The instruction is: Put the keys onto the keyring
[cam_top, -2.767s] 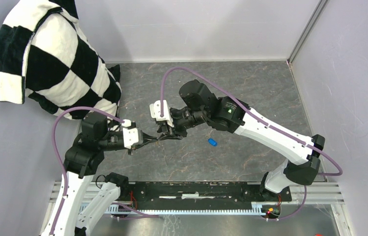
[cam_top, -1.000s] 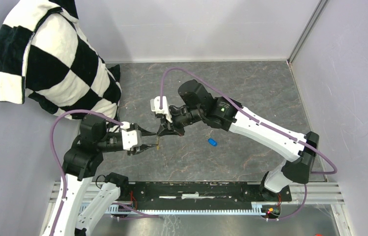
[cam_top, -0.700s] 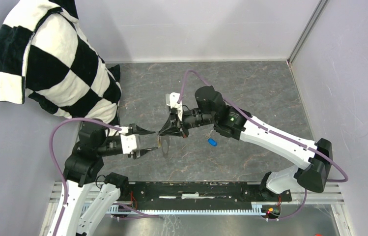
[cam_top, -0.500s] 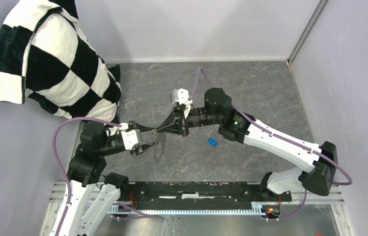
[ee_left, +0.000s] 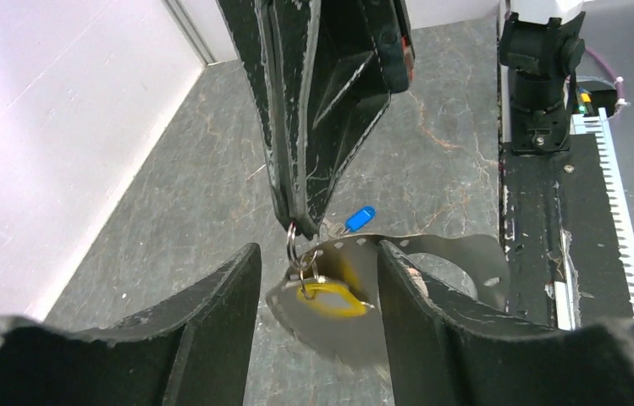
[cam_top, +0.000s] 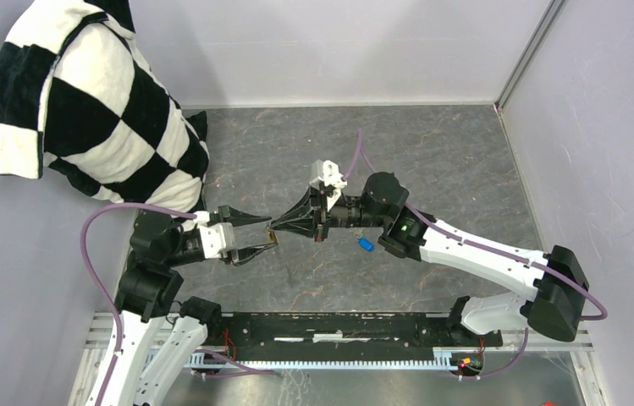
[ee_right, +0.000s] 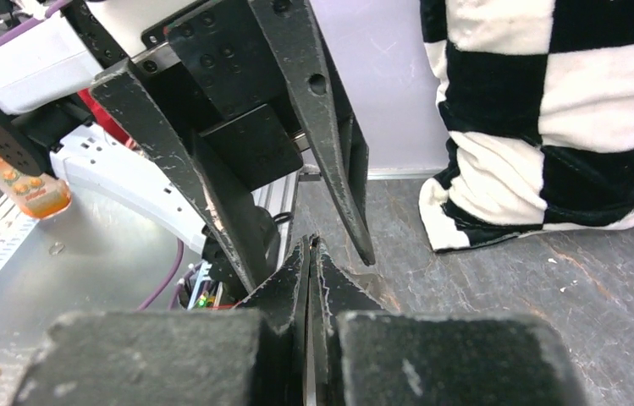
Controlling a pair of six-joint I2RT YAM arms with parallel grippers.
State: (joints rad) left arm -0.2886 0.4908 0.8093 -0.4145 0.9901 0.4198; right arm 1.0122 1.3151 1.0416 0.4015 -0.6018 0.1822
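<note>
Left wrist view: the left gripper [ee_left: 317,252] is spread wide, its two black fingers [ee_left: 212,330] standing either side of the dangling bundle with nothing clamped between them; whether they brush it, can't tell. Coming straight down between them is the right gripper [ee_left: 296,222], pressed tight together and pinching the keyring [ee_left: 449,249] at its top, through a small ring right at the tips. The yellow key [ee_left: 330,298] hangs just below that pinch, flat against the grey metal. The keyring sags away to the right, above the table [ee_left: 169,194].

The blue key [ee_left: 361,217] is off on its own, lying flat on the table beyond the bundle. From the top camera it sits just right of the meeting grippers, beside the right arm's wrist, apart from everything.

Right wrist view agrees: right fingers sealed shut, left fingers splayed open around them.

Further out, a black-and-white checked cloth [cam_top: 85,101] is draped at the far left, against the wall
</note>
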